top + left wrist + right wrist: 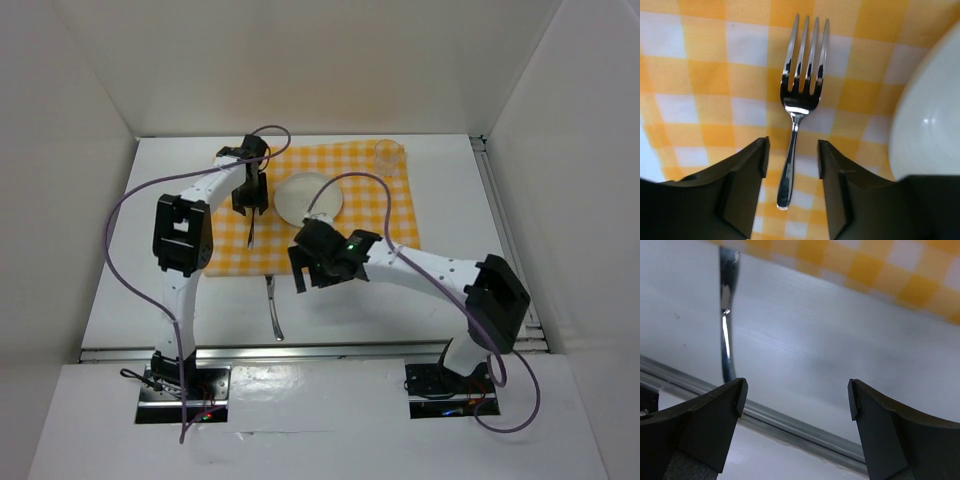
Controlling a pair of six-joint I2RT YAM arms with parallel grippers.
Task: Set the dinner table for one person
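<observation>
Top external view showed the large, plain matte white dinner table point(380, 320) stretching from the grey metal rail point(300, 350) along its near edge back to the far wall, with both arms reaching out over it. Nearest, a slim silver utensil point(273, 308) lay lengthwise on the bare white surface, its far end reaching the near edge of the yellow-and-white checked cloth point(350, 158); whether it was a knife or a spoon could not be told. Just right of it the right gripper point(303, 275) hung over the cloth's near edge. In the right wrist view its black fingers point(705, 420) were spread wide with nothing between them, and the utensil lay left of the gap, outside it. Farther back, on the left part of the cloth, a silver four-tined metal fork point(249, 232) lay flat with its tines pointing far. The left gripper point(250, 210) stood over the fork's handle. The left wrist view showed its fingers point(747, 170) parted on either side of the handle with cloth visible in both gaps, so they were not pinching it. Just right of the fork, apart from it, a round white ceramic bowl point(300, 195) sat near the middle of the cloth. Farthest, a clear drinking glass point(389, 153) stood upright at the cloth's far right corner.
</observation>
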